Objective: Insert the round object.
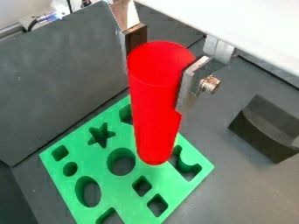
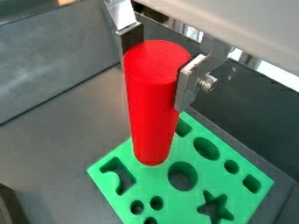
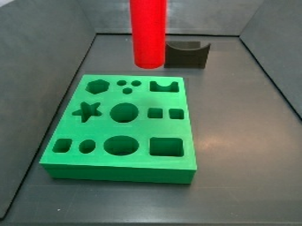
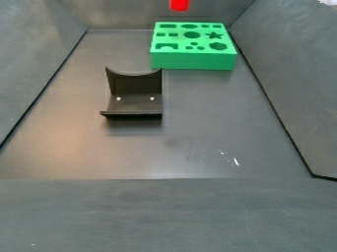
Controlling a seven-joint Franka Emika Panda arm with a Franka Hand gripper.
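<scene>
My gripper (image 1: 162, 63) is shut on the round object (image 1: 155, 96), a tall, smooth, bright red cylinder. It grips the cylinder near its top end and holds it upright, as both wrist views show (image 2: 158, 63). The cylinder (image 2: 152, 101) hangs above the green block (image 1: 82, 149), which has several shaped cutouts, round ones among them. In a side view the cylinder (image 3: 147, 33) hovers over the far edge of the green block (image 3: 118, 172), with its lower end clear of the block. Another side view shows only the cylinder's lower end (image 4: 179, 4) above the block (image 4: 194, 61).
A dark block with a curved notch (image 3: 186, 55) stands on the dark floor beyond the green block, apart from it (image 4: 132, 96). It also shows in a wrist view (image 1: 271, 127). Grey sloping walls enclose the floor (image 4: 198, 187).
</scene>
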